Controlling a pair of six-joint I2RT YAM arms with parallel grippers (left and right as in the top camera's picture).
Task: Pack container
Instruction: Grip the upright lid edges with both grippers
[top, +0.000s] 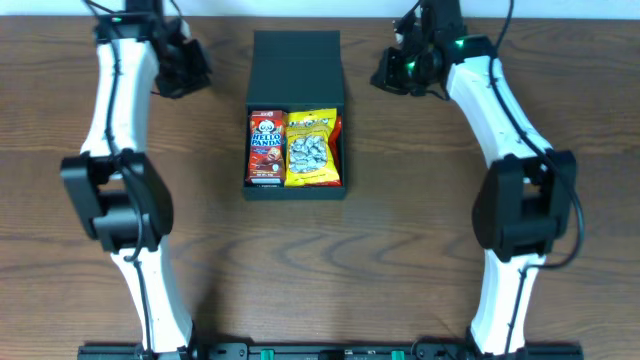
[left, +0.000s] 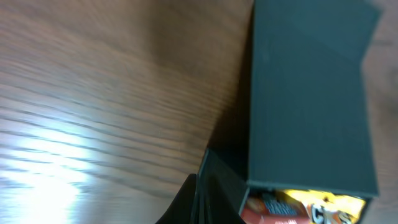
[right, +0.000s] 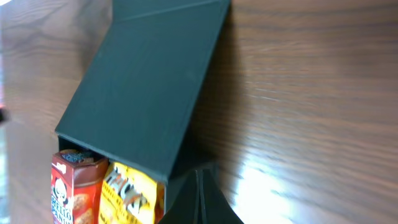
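Left gripper (top: 186, 70) and right gripper (top: 393, 70), both pinched shut and empty, flank the container (top: 296, 62), which holds three snack packets (top: 313, 150); packing looks done, so next its open lid needs folding down.

My left arm (top: 118, 95) and right arm (top: 500, 100) are white tube links with chunky black joint housings (top: 118, 195), and a thin black cable (top: 577, 215) runs along each. There's a little green light (top: 460, 43) near my right wrist. My left gripper (left: 200, 183) and right gripper (right: 199, 180) are plain matte black wedges up close.
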